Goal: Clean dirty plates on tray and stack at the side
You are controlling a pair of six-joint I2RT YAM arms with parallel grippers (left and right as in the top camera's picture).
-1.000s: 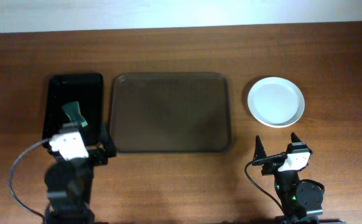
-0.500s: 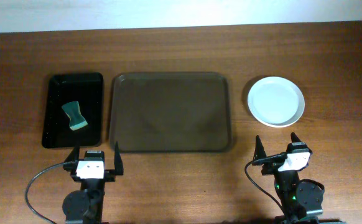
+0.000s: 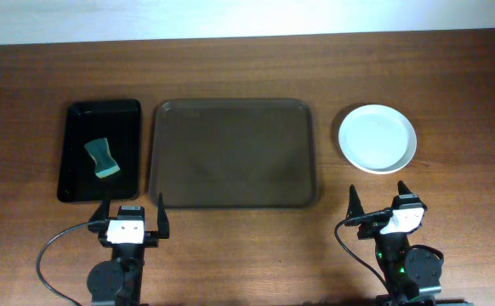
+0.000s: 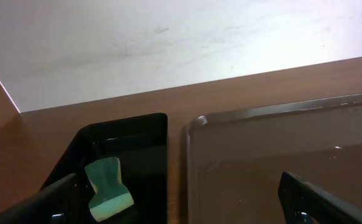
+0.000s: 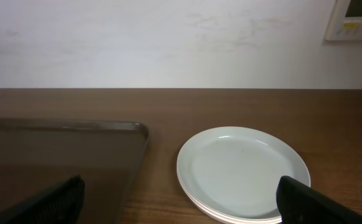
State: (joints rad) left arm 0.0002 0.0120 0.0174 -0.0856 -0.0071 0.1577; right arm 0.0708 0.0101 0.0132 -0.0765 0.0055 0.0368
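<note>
Zero items on tray; plates stacked on worktop right of tray, count unclear, so task looks done. Sponge parked in black tray left of tray. Left gripper, right gripper spread wide, empty, near side of tray.

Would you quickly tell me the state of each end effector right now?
Left end effector: open, holding nothing.
Right end effector: open, holding nothing.

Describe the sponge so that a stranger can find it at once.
Start at the large brown tray in the middle of the table. Just to its left lies a narrower black tray, and the sponge rests inside it. It is the only green thing there, pinched at the waist.
</note>
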